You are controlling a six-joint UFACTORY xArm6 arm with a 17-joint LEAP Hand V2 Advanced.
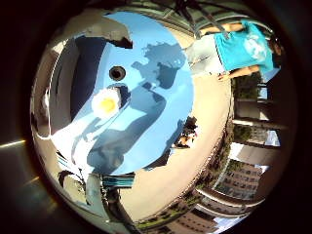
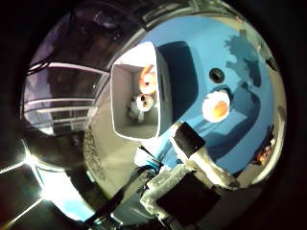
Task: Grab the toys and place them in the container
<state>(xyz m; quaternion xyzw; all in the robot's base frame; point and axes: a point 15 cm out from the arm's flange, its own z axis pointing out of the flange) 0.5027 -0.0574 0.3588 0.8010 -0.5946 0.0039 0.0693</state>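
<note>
We judge the task part done. The bin (image 2: 136, 98) — white, rectangular, smooth-walled, likely plastic — sits at one edge of the blue table (image 1: 161, 58) and already holds two toys (image 2: 145, 91), orange and white, rounded; exact shape not clear. One toy is left: the egg (image 1: 107, 103), a flat fried-egg form w/ white rim and domed yellow centre, lying near the table's middle, just beside a dark round hole (image 1: 117, 73) and well apart from the bin. Table top is round, matte, smooth. The hand (image 2: 192, 163) hovers above the table; its white-and-black fingers look loosely extended, grasping nothing — no contact w/ the egg.
</note>
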